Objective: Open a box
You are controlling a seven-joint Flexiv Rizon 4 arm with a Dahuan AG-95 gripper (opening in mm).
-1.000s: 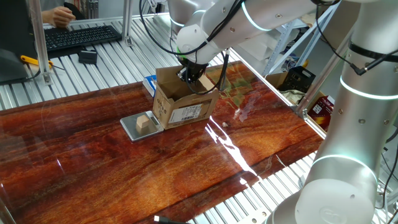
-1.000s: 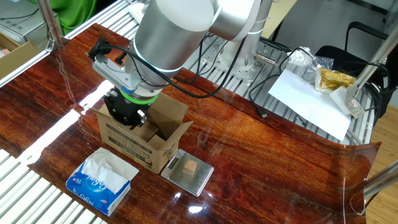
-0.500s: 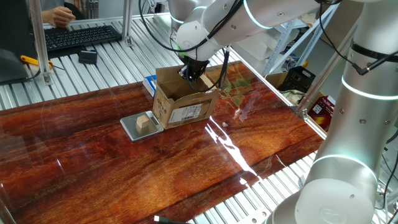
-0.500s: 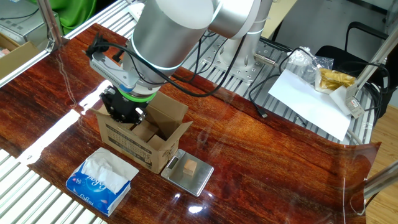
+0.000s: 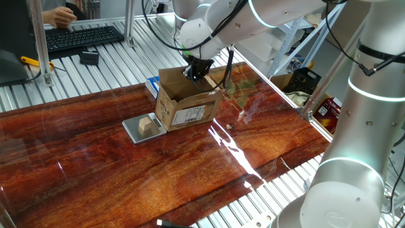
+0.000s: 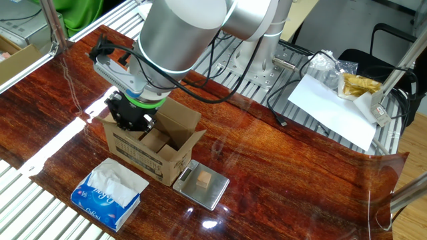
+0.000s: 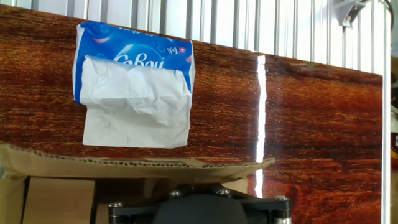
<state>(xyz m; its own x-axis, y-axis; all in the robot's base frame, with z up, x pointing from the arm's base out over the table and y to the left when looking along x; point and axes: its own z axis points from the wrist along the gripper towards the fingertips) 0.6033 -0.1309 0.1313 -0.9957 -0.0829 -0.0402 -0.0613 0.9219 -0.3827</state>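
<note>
Wooden table (image 5: 95,164) — the cardboard box (image 5: 187,104) stands near its far edge, label side facing away from the tissue packet, flaps raised. The gripper (image 6: 133,120) hangs directly over the box's open top, at the tissue-packet (image 6: 107,193) end, fingers closed together on nothing visible — the flaps lie just below and beside the fingertips.

End effector (image 6: 137,123) over open box (image 6: 152,148)

Box (image 6: 152,150) flanked closely by tissue packet (image 6: 109,191), scale (image 6: 201,188); far tabletop (image 5: 190,171) free.
</note>
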